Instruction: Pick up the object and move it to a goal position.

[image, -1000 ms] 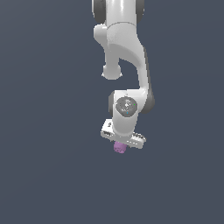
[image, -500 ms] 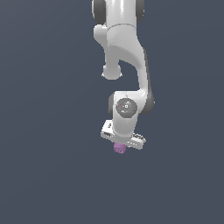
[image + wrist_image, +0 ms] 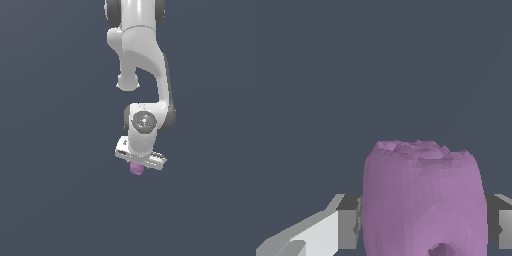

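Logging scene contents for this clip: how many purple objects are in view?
1. A single purple lump sits under the white arm, between the fingers of the pincer; the wrist view shows it close up. Only dark blank background surrounds it, and nothing else appears hidden.

No text, label, brand, number or sign can be read anywhere in either view, neither on the white arm point(image 3: 142, 65), nor on the purple object point(image 3: 423, 200), nor on the plain dark grey background.
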You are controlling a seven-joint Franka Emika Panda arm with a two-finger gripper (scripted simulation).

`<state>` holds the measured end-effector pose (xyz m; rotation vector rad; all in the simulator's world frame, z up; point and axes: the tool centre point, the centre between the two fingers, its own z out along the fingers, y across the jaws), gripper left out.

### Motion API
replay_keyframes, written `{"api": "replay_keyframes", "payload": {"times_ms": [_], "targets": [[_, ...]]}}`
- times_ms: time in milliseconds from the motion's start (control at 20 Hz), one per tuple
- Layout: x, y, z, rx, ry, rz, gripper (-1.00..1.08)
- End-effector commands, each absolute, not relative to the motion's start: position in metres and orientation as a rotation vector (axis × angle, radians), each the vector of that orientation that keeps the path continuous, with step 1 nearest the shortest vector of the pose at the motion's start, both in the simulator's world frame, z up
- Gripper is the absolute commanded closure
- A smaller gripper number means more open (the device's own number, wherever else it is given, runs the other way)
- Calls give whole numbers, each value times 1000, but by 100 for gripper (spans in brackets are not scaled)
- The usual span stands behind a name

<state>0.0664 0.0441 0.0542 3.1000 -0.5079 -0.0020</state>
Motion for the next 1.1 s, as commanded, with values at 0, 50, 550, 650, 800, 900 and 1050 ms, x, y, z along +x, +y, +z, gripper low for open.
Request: {"api": "replay_keyframes", "payload": {"times_ms": [0,50,550,650,800,900,1050], "targets": [[66,42,60,3100,-508,0,108],[65,40,64,3100,-508,0,108],[52,13,130,3101,-509,-1,108],[48,4,151,3101,-509,-1,108],[42,-10,185,3101,-509,-1,108],[38,-19,208,3101,-509,-1,108],[32,-32,241,3101,-509,-1,108]]}}
